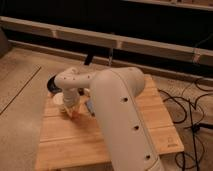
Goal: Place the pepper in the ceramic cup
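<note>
Gripper (70,108) by the counter's (100,145) left edge, grasp I cannot tell; offset from the ceramic cup (58,100), the pepper (72,113) could land outside

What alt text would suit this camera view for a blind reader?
A white robot arm reaches over a wooden table, its gripper low beside the cream ceramic cup, the orange pepper at its tip. A dark bowl sits behind the cup.

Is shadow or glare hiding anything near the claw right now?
Camera view: warm, dim light, no glare on the wooden table; the claw, low over its left side beside the ceramic cup, shows the orange pepper at its tip; the arm, not shadow, hides the table's middle.
</note>
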`<state>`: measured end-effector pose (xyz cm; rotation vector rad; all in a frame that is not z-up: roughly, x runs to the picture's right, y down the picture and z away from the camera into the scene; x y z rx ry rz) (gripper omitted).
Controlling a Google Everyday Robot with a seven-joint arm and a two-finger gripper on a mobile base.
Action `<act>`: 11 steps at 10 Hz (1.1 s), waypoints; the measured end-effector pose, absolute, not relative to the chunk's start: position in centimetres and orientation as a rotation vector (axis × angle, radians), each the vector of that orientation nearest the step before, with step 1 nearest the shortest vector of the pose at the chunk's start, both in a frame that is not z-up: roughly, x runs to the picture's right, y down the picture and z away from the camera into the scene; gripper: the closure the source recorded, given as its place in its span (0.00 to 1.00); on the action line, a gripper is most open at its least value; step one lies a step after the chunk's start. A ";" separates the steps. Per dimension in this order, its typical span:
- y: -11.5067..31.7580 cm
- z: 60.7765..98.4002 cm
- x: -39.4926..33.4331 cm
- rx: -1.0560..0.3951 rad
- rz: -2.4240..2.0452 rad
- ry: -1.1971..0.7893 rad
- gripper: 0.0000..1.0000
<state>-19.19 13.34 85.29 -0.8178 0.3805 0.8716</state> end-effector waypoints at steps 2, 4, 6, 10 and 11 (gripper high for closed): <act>11.3 83.4 -17.6 -0.723 0.937 0.491 1.00; 8.7 81.2 -17.0 -0.567 0.985 0.590 1.00; 6.3 79.2 -17.9 -0.468 1.015 0.607 1.00; 6.0 79.0 -17.9 -0.457 1.020 0.609 1.00; 6.0 79.0 -18.0 -0.457 1.018 0.609 1.00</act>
